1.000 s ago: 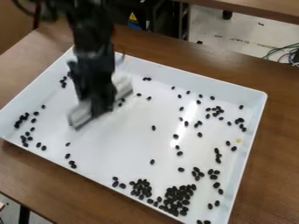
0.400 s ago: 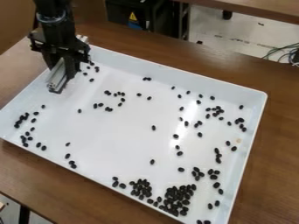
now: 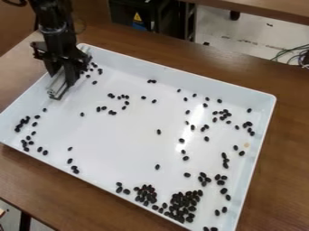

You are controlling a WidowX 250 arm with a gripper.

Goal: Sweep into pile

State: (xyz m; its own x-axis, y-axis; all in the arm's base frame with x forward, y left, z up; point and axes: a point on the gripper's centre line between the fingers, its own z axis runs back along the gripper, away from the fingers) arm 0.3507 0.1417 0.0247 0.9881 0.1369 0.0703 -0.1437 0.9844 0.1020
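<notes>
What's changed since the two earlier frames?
The end effector and the bar it grips moved from over the tray's left half toward its upper-left corner in view, then dipped slightly toward the camera over the last step. Nothing visibly grabbed or released. Tray and the big bean pile near the bottom edge: unchanged.

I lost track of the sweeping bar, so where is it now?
In the camera view, the bar is at the tray's upper left, in the end effector.
</notes>
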